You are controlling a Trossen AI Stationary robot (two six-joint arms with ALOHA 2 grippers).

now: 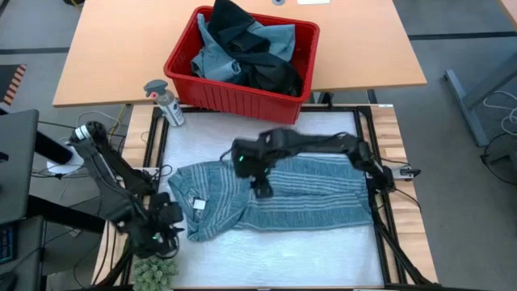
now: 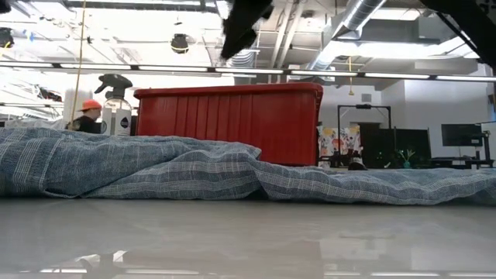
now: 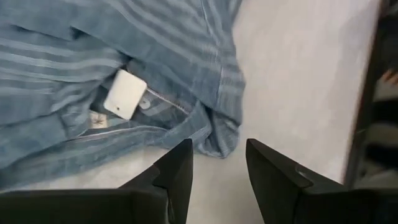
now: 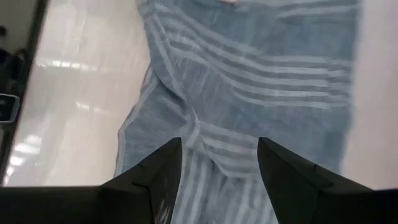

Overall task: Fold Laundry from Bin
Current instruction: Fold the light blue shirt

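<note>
A grey-blue striped garment [image 1: 275,202] of the laundry lies spread on the white table top, a white label [image 3: 124,93] near its left end. My left gripper [image 3: 217,152] stands open just off the garment's near left corner [image 3: 217,140], slanting down, nothing between its fingers. My right gripper [image 4: 219,149] hangs open above the garment's middle [image 1: 263,191], clear of the cloth. The red bin [image 1: 182,77] stands at the far side, with dark and light blue garments [image 1: 246,48] heaped in it.
A spray bottle [image 1: 166,103] stands left of the bin. A green spiky object [image 1: 153,273] sits at the near left corner. Bare white table top [image 1: 275,259] lies in front of the garment. A person in an orange cap [image 2: 89,108] is far behind the table.
</note>
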